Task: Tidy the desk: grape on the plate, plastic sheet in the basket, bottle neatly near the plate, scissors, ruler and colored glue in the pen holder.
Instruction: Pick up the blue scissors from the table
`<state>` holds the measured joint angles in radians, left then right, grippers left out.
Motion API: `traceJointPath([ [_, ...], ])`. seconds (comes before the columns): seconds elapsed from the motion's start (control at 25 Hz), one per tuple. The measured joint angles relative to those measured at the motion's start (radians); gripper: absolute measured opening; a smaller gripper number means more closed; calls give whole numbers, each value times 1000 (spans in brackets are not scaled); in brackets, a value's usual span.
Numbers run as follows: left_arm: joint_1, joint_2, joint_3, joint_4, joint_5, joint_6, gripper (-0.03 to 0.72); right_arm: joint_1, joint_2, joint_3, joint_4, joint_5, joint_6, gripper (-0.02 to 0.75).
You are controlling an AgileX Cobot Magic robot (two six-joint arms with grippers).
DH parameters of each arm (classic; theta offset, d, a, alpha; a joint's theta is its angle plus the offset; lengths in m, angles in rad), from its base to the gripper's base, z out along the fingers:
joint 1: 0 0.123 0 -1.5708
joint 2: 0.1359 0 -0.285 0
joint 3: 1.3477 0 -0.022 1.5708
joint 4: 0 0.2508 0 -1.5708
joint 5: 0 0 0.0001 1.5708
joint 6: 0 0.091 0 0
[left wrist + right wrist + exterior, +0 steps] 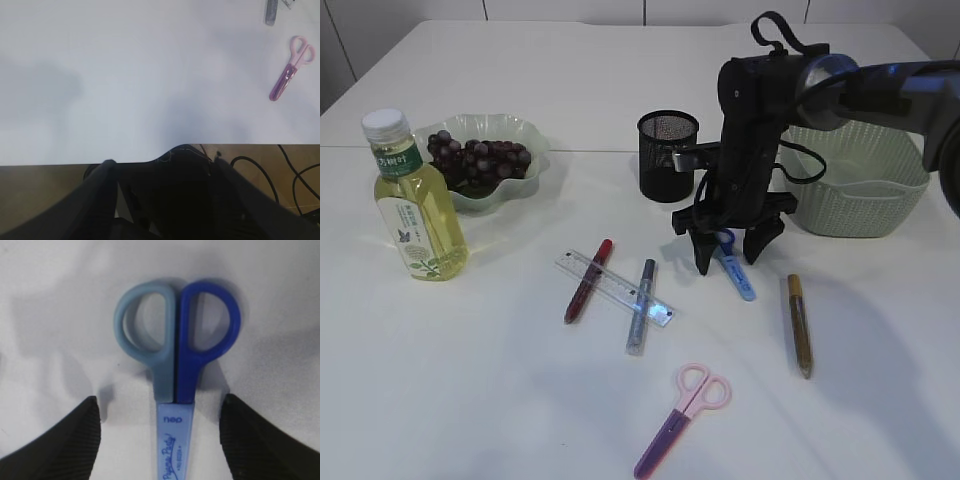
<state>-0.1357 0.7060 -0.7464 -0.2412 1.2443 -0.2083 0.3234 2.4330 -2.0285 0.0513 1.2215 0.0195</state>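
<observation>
1. Right wrist view shows the right gripper (pixel 160 440) poised over the blue scissors (pixel 175 375), its jaws wide apart with one dark finger on each side of the sheathed blade, nothing yet clasped

2. Exterior view places those scissors right of the desk's (pixel 500 400) middle, in front of the black mesh pen holder (pixel 668 155), with the basket (pixel 860 190) toward the right edge

3. Left gripper (pixel 160 165) hangs at the near edge of the desk, jaws apart and empty, well clear of the pink scissors (pixel 291 70)

4. Risk, as a judgement: the sheath looks smooth and narrow, so a closing grip could slide off it or pivot the scissors; lifted by the blade end, the heavier handles may swing and catch the holder's rim

5. Count: two pairs of scissors; one clear ruler (pixel 615 288) lying across a red glue pen (pixel 588 280) and a silver glue pen (pixel 641 306); one gold glue pen (pixel 800 325) apart on the right; one bottle (pixel 415 205) near the left edge beside one plate (pixel 535 165) of grapes (pixel 480 160); no plastic sheet can be made out
</observation>
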Motion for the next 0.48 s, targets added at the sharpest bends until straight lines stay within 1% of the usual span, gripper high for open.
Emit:
traceJointPath([
  [0.48, 0, 0, 0, -2, 0, 0, 435, -24, 0, 0, 6, 0, 0, 575],
])
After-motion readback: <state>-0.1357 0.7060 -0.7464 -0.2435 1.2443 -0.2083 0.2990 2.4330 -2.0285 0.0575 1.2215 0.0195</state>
